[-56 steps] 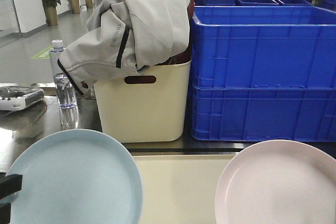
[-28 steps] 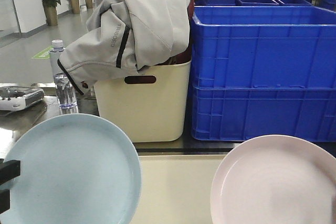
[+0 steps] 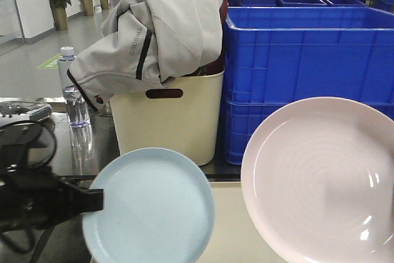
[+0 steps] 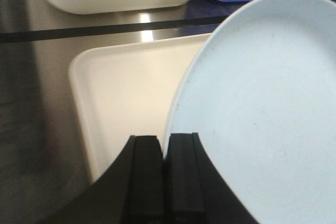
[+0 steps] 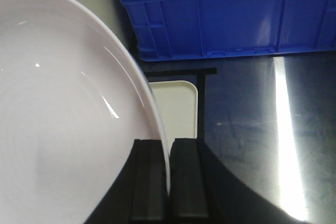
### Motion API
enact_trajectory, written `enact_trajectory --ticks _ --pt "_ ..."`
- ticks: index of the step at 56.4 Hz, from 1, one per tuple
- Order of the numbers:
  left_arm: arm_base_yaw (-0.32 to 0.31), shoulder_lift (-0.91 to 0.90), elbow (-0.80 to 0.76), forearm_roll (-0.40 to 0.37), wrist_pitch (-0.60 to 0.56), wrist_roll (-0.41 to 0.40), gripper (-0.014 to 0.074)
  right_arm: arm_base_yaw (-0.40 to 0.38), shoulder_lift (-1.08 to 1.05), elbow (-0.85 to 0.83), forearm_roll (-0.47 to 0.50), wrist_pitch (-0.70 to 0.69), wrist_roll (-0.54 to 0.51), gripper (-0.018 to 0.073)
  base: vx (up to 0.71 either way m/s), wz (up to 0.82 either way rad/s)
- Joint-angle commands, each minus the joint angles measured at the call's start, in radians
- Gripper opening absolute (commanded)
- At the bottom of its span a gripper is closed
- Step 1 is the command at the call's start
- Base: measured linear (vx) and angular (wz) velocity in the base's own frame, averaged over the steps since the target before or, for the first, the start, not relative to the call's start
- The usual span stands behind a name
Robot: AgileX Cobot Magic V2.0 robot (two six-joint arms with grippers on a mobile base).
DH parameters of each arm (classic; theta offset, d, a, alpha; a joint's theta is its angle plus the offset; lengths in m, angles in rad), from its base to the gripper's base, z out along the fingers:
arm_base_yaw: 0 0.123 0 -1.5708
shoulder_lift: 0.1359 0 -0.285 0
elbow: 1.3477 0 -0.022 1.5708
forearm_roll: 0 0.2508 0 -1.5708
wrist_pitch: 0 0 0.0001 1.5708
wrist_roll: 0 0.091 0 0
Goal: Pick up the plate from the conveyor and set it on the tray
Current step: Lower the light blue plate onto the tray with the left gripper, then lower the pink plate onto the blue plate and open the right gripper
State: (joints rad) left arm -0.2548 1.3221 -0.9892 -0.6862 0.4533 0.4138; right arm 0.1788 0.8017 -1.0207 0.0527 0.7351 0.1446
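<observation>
Placing step underway: left gripper (image 4: 164, 150) is pinching the blue plate (image 4: 252, 103) by its rim, tilted over the tray's (image 4: 121, 87) left half, right gripper (image 5: 169, 153) is clamping the pink plate (image 5: 68, 103), steeply tilted over the tray's right end; next probably calls for levelling, lowering onto the tray, then unclamping.

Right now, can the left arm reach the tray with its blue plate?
Probably yes: the left hand holds the blue plate by its rim above the tray, whose visible surface lies bare.

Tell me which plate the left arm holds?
The pale blue round plate, rim pinched by the left tool; the right tool grips the pink round plate.
</observation>
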Motion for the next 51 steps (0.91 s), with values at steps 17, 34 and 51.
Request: enact_trajectory --ticks 17,34,51 --pt "-0.086 0.332 -0.312 -0.140 0.096 0.083 0.0145 -0.003 -0.006 -0.042 0.003 -0.081 0.001 -0.0009 0.00 0.00" --pt "-0.091 0.324 -0.333 -0.138 0.103 0.083 0.0388 -0.003 0.006 -0.039 0.003 -0.047 0.001 -0.0009 0.00 0.00" --pt "-0.091 0.068 -0.333 0.098 0.119 -0.017 0.0162 0.013 0.284 -0.039 0.280 -0.187 -0.145 -0.0009 0.00 0.00"
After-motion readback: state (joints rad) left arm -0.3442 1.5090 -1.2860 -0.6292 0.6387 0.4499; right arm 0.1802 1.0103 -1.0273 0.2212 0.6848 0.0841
